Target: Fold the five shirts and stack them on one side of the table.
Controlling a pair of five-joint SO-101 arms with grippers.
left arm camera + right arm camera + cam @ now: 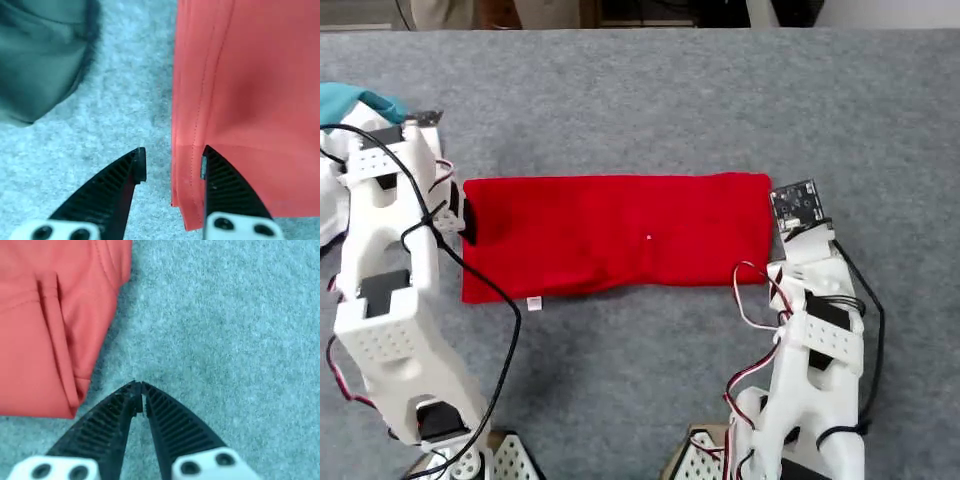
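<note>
Across the middle of the grey table [650, 100] we see the red shirt [615, 235], folded into a long flat band that runs from one arm to the other. Its edges show stitched hems, and a small white tag [533, 303] pokes out at one near corner. We find the left gripper [172, 167] spread apart at the shirt's left end, one finger over the fabric, the other over the table. The right gripper [138, 390] is pinched closed on nothing, over bare table just beside the shirt's right end. A teal garment [360, 100] lies at the table's left edge.
</note>
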